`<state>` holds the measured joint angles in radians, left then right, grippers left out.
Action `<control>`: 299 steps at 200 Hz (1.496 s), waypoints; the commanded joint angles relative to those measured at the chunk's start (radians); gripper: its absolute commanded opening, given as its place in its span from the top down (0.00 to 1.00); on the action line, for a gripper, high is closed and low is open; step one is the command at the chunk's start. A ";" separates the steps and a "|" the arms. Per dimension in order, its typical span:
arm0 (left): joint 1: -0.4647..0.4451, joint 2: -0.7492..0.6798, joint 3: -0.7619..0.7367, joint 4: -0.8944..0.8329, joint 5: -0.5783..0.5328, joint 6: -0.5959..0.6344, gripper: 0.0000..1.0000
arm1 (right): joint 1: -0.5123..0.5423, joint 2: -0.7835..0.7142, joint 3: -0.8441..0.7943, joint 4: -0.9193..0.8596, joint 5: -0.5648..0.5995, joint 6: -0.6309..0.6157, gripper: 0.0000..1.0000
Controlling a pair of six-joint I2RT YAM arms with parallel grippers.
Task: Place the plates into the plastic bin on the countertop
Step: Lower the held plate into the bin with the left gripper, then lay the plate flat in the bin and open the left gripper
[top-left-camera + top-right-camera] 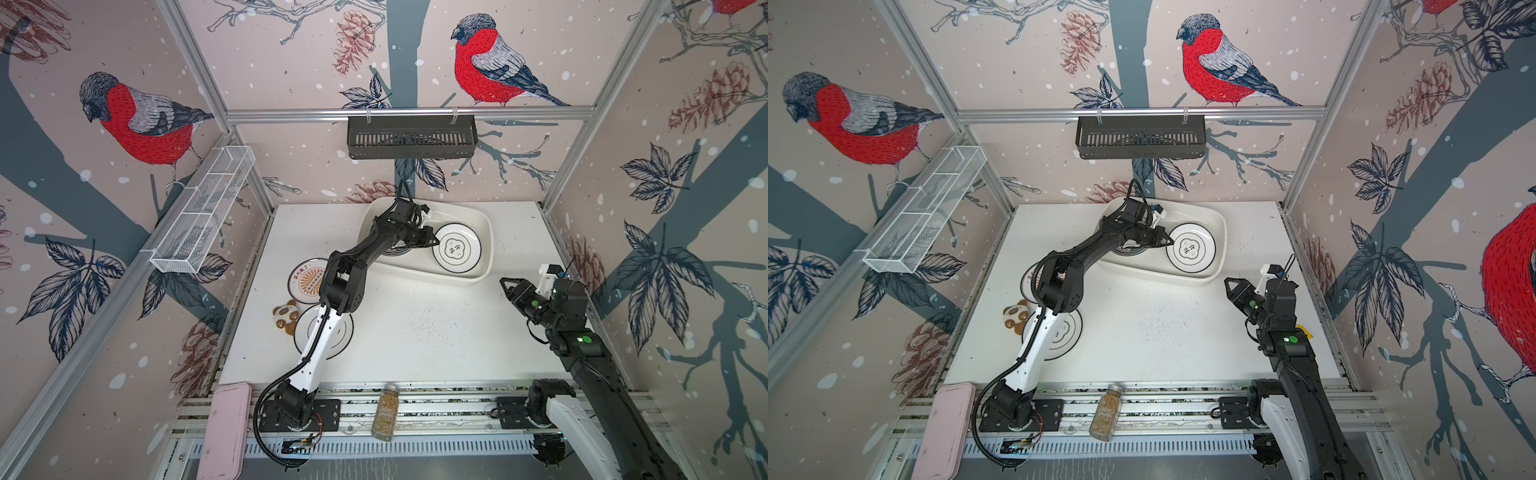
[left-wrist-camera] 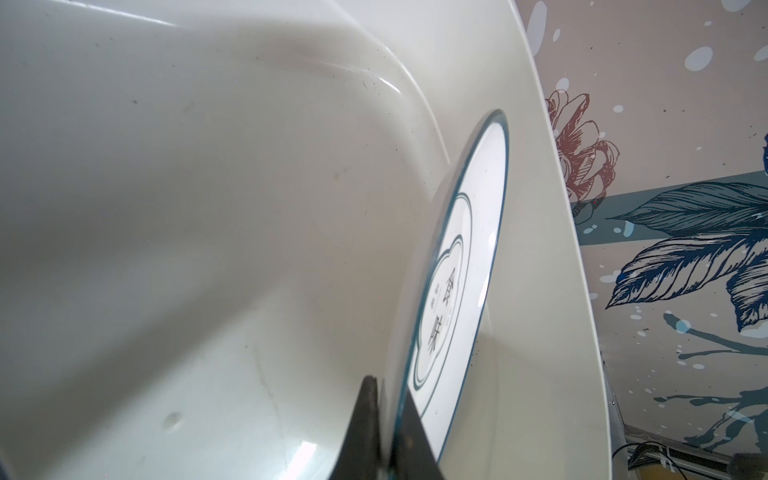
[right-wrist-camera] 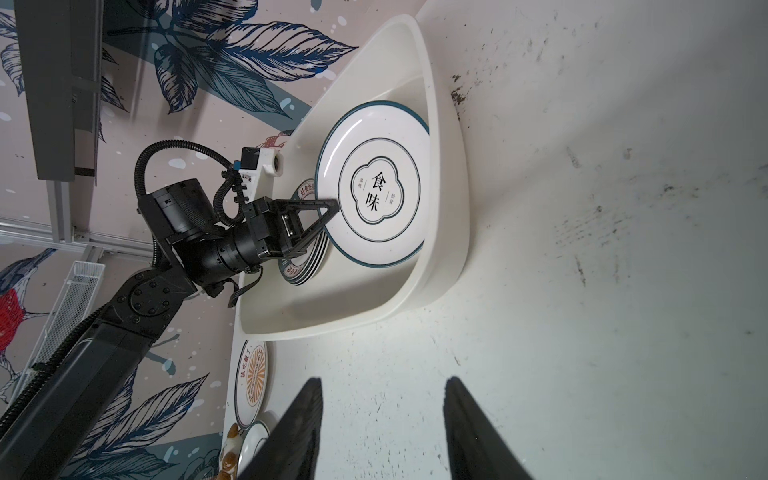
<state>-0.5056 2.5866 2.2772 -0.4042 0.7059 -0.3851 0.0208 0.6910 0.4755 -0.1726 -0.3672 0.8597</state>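
Both jaws of the left gripper [image 1: 435, 241] pinch the rim of the flower-emblem plate [image 1: 456, 248] inside the plastic bin [image 1: 488, 245]; the right gripper [image 3: 383, 386] hovers above the countertop [image 1: 415, 332], jaws apart, empty.

We see a black slotted basket [image 1: 411, 139] hanging from the rear rail, and a white wire rack [image 1: 203, 212] fixed along the left wall. A brown-and-white panda coaster [image 1: 286, 316] lies flat at the left. On the front rails lies a spice jar [image 1: 384, 413], with a pink case [image 1: 224, 432] to its left.
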 commanded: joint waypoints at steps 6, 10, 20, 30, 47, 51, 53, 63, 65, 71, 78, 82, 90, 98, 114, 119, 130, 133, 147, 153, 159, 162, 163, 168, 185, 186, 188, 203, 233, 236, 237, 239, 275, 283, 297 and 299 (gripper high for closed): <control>-0.001 0.004 0.008 0.036 0.032 -0.004 0.92 | -0.001 0.002 -0.003 0.042 -0.004 -0.006 0.51; -0.002 0.004 0.009 0.036 0.032 -0.005 0.92 | 0.000 0.003 -0.004 0.042 -0.003 -0.006 0.51; -0.003 0.005 0.009 0.036 0.032 -0.004 0.90 | -0.002 0.004 -0.007 0.044 -0.004 -0.006 0.51; -0.002 0.006 0.009 0.035 0.032 -0.004 0.90 | -0.002 0.005 -0.010 0.048 -0.004 -0.006 0.51; -0.004 0.006 0.011 0.035 0.032 -0.006 0.87 | -0.004 0.004 -0.014 0.055 -0.006 -0.002 0.51; -0.005 0.006 0.010 0.035 0.031 -0.005 0.87 | -0.004 0.006 -0.014 0.056 -0.007 -0.002 0.51; -0.005 0.006 0.011 0.034 0.031 -0.005 0.87 | -0.004 0.006 -0.015 0.057 -0.006 -0.002 0.51; -0.006 0.007 0.011 0.035 0.032 -0.005 0.86 | -0.004 0.008 -0.015 0.058 -0.008 -0.001 0.51; -0.007 0.007 0.011 0.035 0.032 -0.005 0.86 | -0.004 0.008 -0.015 0.058 -0.008 -0.001 0.51; -0.007 0.007 0.011 0.035 0.032 -0.005 0.86 | -0.004 0.008 -0.016 0.058 -0.009 -0.001 0.51; -0.007 0.009 0.011 0.036 0.033 -0.006 0.86 | -0.003 0.008 -0.015 0.060 -0.009 -0.001 0.51; -0.006 0.010 0.011 0.037 0.033 -0.006 0.86 | -0.004 0.009 -0.016 0.059 -0.008 -0.001 0.51; -0.007 0.012 0.010 0.036 0.033 -0.006 0.85 | -0.005 0.009 -0.017 0.059 -0.009 -0.001 0.51; -0.007 0.013 0.010 0.036 0.035 -0.006 0.85 | -0.005 0.009 -0.017 0.059 -0.009 -0.002 0.51; -0.007 0.016 0.011 0.032 0.034 -0.006 0.84 | -0.006 0.010 -0.017 0.060 -0.010 -0.001 0.51; -0.007 0.017 0.010 0.032 0.033 -0.006 0.83 | -0.006 0.010 -0.017 0.060 -0.011 -0.001 0.51; -0.007 0.017 0.011 0.032 0.033 -0.007 0.83 | -0.007 0.009 -0.017 0.062 -0.011 -0.001 0.51; -0.008 0.017 0.010 0.032 0.033 -0.006 0.82 | -0.006 0.008 -0.017 0.062 -0.010 -0.001 0.51; -0.007 0.017 0.011 0.033 0.033 -0.006 0.81 | -0.007 0.009 -0.020 0.062 -0.010 0.001 0.51; -0.007 0.017 0.010 0.034 0.032 -0.007 0.81 | -0.007 0.008 -0.020 0.062 -0.010 0.001 0.51; -0.007 0.017 0.010 0.034 0.032 -0.006 0.80 | -0.006 0.009 -0.020 0.062 -0.010 0.001 0.51; -0.007 0.017 0.011 0.032 0.033 -0.006 0.79 | -0.007 0.009 -0.021 0.062 -0.010 0.002 0.51; -0.007 0.017 0.011 0.032 0.032 -0.006 0.79 | -0.007 0.009 -0.021 0.062 -0.010 0.001 0.51; -0.007 0.017 0.010 0.033 0.032 -0.005 0.78 | -0.007 0.009 -0.022 0.065 -0.010 0.001 0.51; -0.008 0.017 0.009 0.030 0.030 -0.005 0.77 | -0.007 0.008 -0.021 0.064 -0.010 0.000 0.51; -0.008 0.018 0.008 0.029 0.029 -0.006 0.77 | -0.007 0.009 -0.021 0.064 -0.010 0.001 0.51; -0.008 0.017 0.010 0.029 0.029 -0.004 0.77 | -0.007 0.009 -0.022 0.064 -0.011 0.001 0.51; -0.008 0.017 0.008 0.029 0.027 -0.004 0.76 | -0.006 0.007 -0.025 0.067 -0.012 0.003 0.51; -0.007 0.015 0.002 0.024 0.026 -0.001 0.74 | -0.007 0.006 -0.033 0.074 -0.013 0.005 0.51; -0.008 0.014 0.001 0.023 0.027 0.000 0.74 | -0.008 0.007 -0.034 0.075 -0.013 0.006 0.51; -0.007 0.014 0.001 0.023 0.027 0.000 0.74 | -0.008 0.007 -0.034 0.075 -0.013 0.006 0.51; -0.008 0.014 -0.001 0.023 0.027 0.001 0.74 | -0.008 0.007 -0.034 0.075 -0.013 0.006 0.51; -0.007 0.017 -0.015 0.015 0.024 0.006 0.73 | -0.008 0.005 -0.040 0.078 -0.018 0.012 0.51; -0.007 0.017 -0.017 0.012 0.020 0.006 0.73 | -0.008 0.005 -0.040 0.078 -0.018 0.012 0.51; -0.007 0.016 -0.019 0.008 0.014 0.010 0.73 | -0.007 0.005 -0.038 0.078 -0.019 0.013 0.51; -0.007 0.015 -0.020 0.008 0.014 0.010 0.73 | -0.007 0.005 -0.037 0.078 -0.019 0.013 0.51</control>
<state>-0.5087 2.6019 2.2612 -0.4076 0.7132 -0.3855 0.0128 0.6987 0.4374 -0.1272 -0.3775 0.8650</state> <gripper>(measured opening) 0.270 0.491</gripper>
